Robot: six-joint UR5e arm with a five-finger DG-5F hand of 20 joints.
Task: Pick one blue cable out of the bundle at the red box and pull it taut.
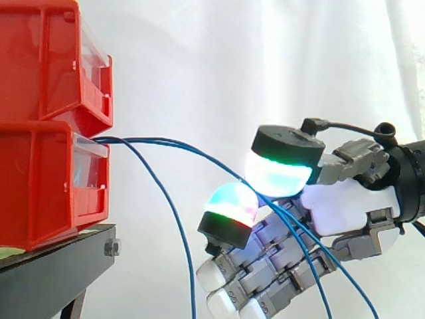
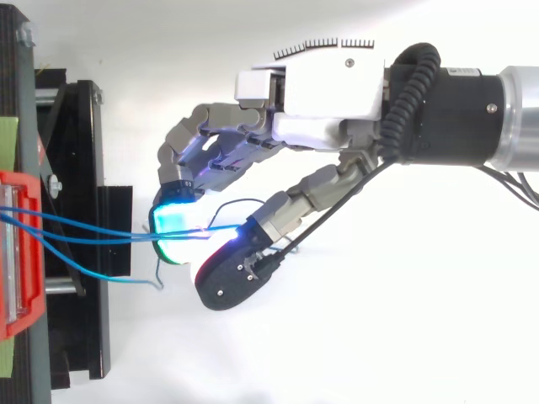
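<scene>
Thin blue cables (image 1: 153, 141) fan from the lower red box (image 1: 40, 186), sagging slack.

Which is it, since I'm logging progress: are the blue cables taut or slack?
Slack: in the side view the blue cables sag in curves from the red bin past the robot hand, none stretched straight.

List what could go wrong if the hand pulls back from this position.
First, at least two blue cables run together through the hand, so a pull may take more than one strand. Second, a drooping cable hangs loose from the same red box; it could tangle and get dragged along. Third, the red box sits at the edge of the black stand, so a hard pull might shift it.
</scene>
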